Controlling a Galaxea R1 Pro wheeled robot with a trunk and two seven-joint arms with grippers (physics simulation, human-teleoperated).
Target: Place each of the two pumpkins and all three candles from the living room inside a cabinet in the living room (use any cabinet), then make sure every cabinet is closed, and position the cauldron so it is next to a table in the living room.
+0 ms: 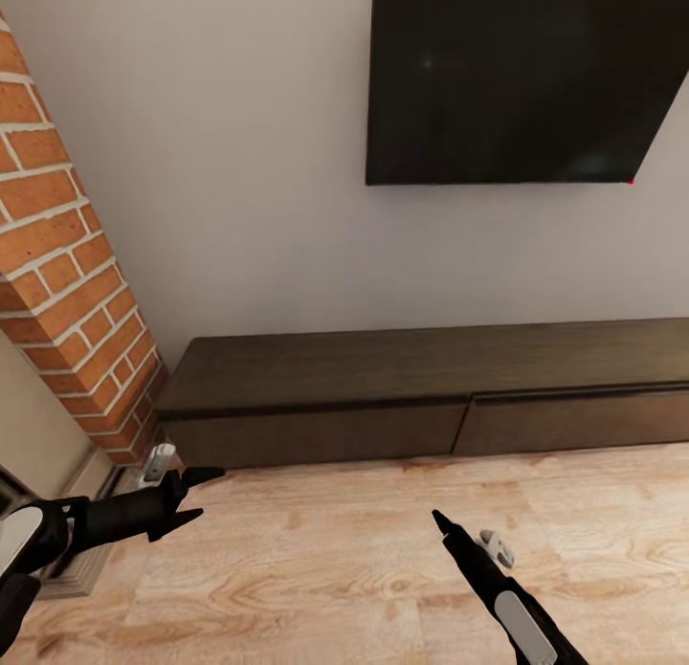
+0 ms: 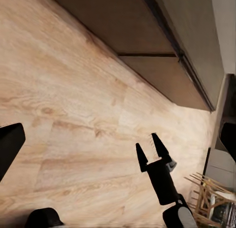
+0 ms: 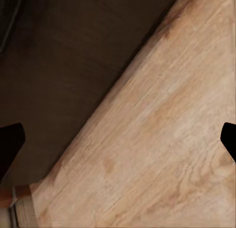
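Note:
The cabinet point(image 1: 421, 397) is a long low dark brown unit against the wall, and both of its visible drawer fronts sit flush and shut. My left gripper point(image 1: 209, 494) hovers open over the floor just in front of the cabinet's left end. Further right and closer to me, my right gripper point(image 1: 438, 519) is also over bare floor; the left wrist view shows this right gripper point(image 2: 147, 142) with its fingers apart and nothing between them. The right wrist view looks at the cabinet front point(image 3: 64, 65) where it meets the floor. Pumpkins, candles, cauldron and table are out of view.
A brick column point(image 1: 67, 263) rises at the left, right beside the cabinet's end. A black TV point(image 1: 526, 72) hangs on the wall above the cabinet. Light wood floor point(image 1: 335, 569) spreads in front. A pale wooden frame point(image 2: 209, 193) stands off to the side.

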